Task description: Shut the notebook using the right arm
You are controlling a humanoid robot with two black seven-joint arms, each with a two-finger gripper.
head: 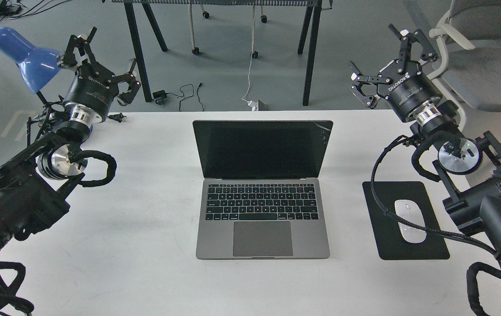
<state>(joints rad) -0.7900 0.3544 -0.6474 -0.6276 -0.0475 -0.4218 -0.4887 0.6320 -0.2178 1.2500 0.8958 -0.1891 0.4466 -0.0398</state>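
The notebook (263, 206) is a grey laptop lying open at the middle of the white table (145, 228), its black screen upright and facing me. My right arm comes in from the right; its gripper (380, 57) hangs open above the table's far right corner, well to the right of the screen's top edge and touching nothing. Over the far left corner my left gripper (110, 55) is open too, with nothing between its fingers.
A black mouse pad (386, 237) with a white mouse (411, 220) lies right of the laptop, under the right arm's cable. A blue desk lamp (24, 57) stands at the far left. Behind the table are black table legs, floor cables and a grey chair (483, 52).
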